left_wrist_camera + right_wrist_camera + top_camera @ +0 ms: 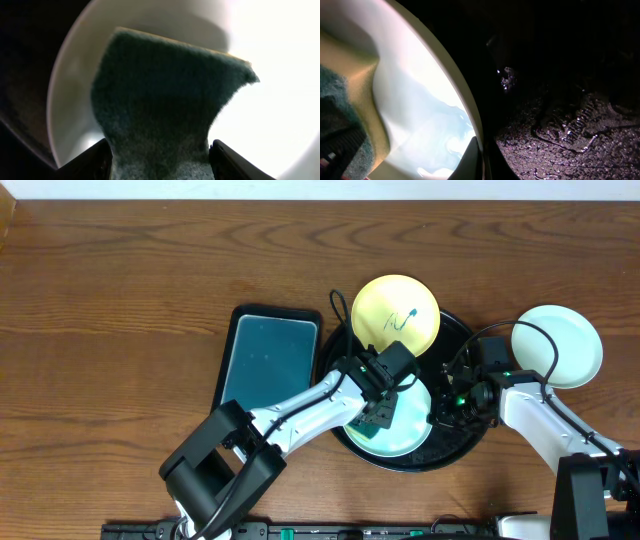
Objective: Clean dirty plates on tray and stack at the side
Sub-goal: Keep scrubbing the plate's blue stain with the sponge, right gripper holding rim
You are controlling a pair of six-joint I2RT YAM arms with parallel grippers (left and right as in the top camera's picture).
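Two plates lie on the black tray (470, 442): a pale yellow plate (396, 315) with a teal scribble at its far edge, and a mint-white plate (405, 432) at its near side. My left gripper (376, 416) is part open around the sponge (360, 430) and holds it down on the mint-white plate. In the left wrist view the sponge's dark green face (160, 100) fills the gap in the left gripper (160, 167), over the plate (75, 90). My right gripper (441, 412) is shut on that plate's right rim (479, 145). A third mint-white plate (557, 345) rests on the tabletop right of the tray.
A rectangular teal tray (268, 360) lies just left of the black tray. Bare wood tabletop (120, 330) spreads to the left and along the far side. The black tray's floor (560, 140) looks wet and speckled beside the right gripper (481, 161).
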